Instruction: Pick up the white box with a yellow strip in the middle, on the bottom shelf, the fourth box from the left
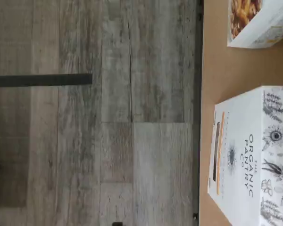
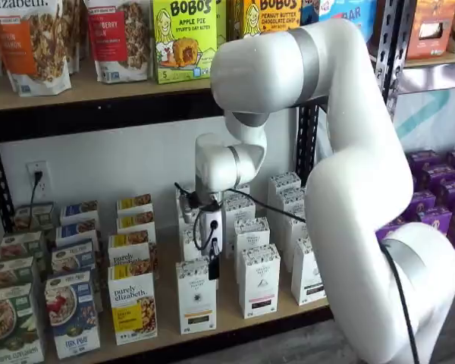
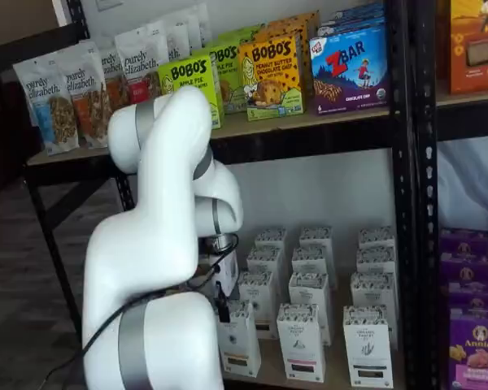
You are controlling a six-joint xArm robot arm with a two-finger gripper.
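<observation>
The white box stands at the front of the bottom shelf, with a grey-patterned top band and a yellow strip low on its front. It shows in both shelf views, partly behind the arm in one. The wrist view shows its patterned top and "Organic Pantry" front with the yellow strip on the tan board. My gripper hangs just above and slightly in front of the box's top. Only a narrow black finger shows, side-on, so I cannot tell its opening. It also shows in a shelf view.
Like white cartons with black strips stand right of the box. A "purely elizabeth" box with a yellow panel stands to its left and shows in the wrist view. Grey wood floor lies before the shelf's black rail.
</observation>
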